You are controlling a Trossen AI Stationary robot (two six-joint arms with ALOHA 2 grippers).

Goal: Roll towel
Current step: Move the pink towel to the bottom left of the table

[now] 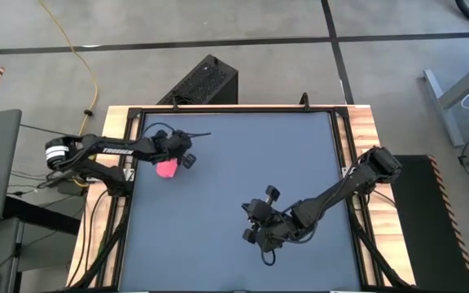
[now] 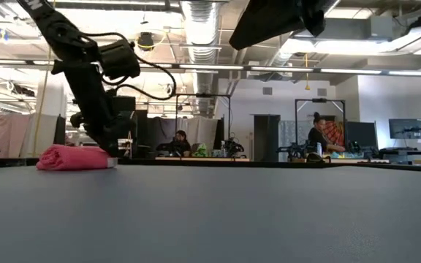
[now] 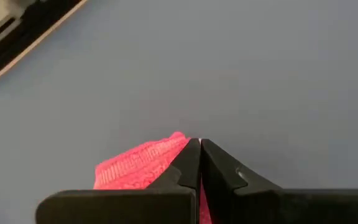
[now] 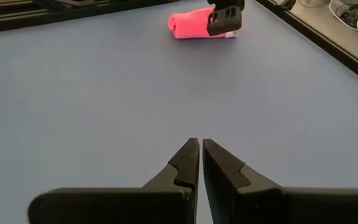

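Left gripper (image 3: pixel 200 144) is pinching the towel's (image 1: pixel 166 168) edge, its dark fingers pressed together; bright pink ribbed fabric is lying bunched in a soft roll on the smooth grey table (image 1: pixel 234 195).

Overhead, table-level and probably both wrist cameras share the towel (image 1: pixel 166 168).

Plain bright pink towel (image 1: pixel 166 168), dark grey table (image 1: pixel 243 146), black fingers (image 3: pixel 190 163)

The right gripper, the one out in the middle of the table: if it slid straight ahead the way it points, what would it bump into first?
Probably bare dark grey table for a long stretch; the right gripper points roughly toward the bunched bright pink fabric towel and the left gripper there.
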